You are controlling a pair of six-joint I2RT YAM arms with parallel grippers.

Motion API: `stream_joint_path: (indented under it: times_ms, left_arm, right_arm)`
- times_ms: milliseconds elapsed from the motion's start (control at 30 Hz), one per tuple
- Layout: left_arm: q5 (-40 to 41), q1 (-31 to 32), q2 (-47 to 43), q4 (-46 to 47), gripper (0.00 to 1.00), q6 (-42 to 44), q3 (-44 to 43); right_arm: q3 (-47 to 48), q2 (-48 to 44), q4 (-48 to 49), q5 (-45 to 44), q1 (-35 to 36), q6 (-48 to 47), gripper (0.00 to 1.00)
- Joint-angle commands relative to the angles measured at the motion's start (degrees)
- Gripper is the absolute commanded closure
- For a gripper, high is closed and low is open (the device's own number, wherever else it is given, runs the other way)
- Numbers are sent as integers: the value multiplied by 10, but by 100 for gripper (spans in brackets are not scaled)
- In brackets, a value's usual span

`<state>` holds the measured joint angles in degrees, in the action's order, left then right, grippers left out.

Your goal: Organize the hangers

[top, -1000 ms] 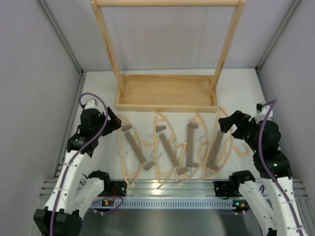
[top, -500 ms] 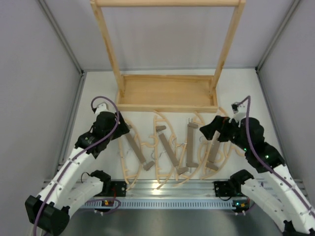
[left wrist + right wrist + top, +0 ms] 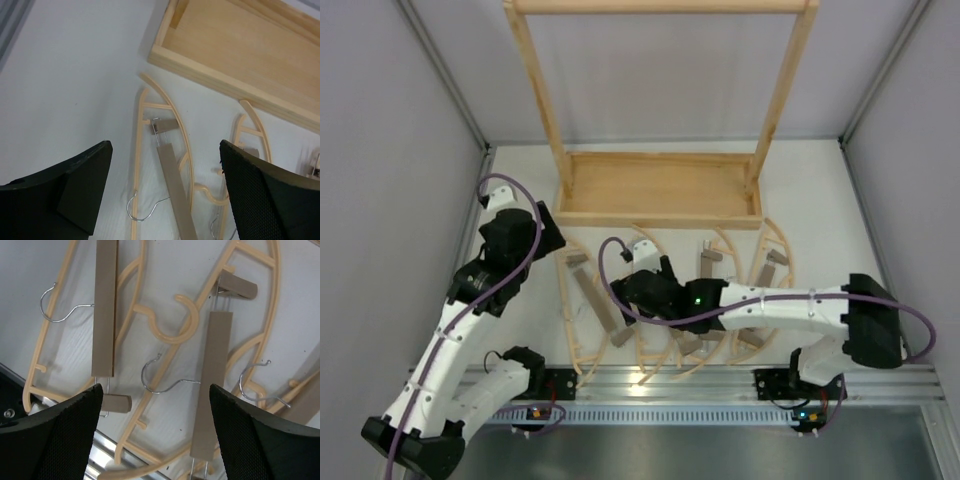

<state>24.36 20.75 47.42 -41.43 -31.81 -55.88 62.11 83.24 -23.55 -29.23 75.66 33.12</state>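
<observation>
White counter [image 3: 820, 190] carries the hangers [image 3: 595, 298] in a row at 6 o'clock of the wooden rack [image 3: 660, 218]. Near the row's 9 o'clock end the left jaws stand apart, holding nothing; seen from that wrist, a clamp bar [image 3: 175, 190] on a pale curved hanger [image 3: 138, 150] lies below the gap, toward 6 o'clock. Over the row's middle the right jaws hang apart and empty, with one brown bar [image 3: 104, 310] at 10 o'clock and a second bar [image 3: 211, 385] at 4 o'clock beneath them
</observation>
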Motion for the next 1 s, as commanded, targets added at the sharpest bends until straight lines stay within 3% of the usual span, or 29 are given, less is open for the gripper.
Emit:
stream_joint_path:
  times_ms: [0, 200, 533, 967]
  left_arm:
    - [17, -25, 7, -6, 7, 29, -43]
    - [-60, -82, 54, -6, 6, 33, -112]
    - [-95, -92, 109, -6, 6, 35, -208]
    - [-111, -94, 120, -5, 5, 29, -224]
  right_arm:
    - [72, 61, 63, -35, 18, -25, 17]
    - [151, 171, 69, -15, 26, -41, 32]
    - [202, 275, 68, 22, 34, -35, 55]
    - [199, 315, 61, 33, 43, -22, 58]
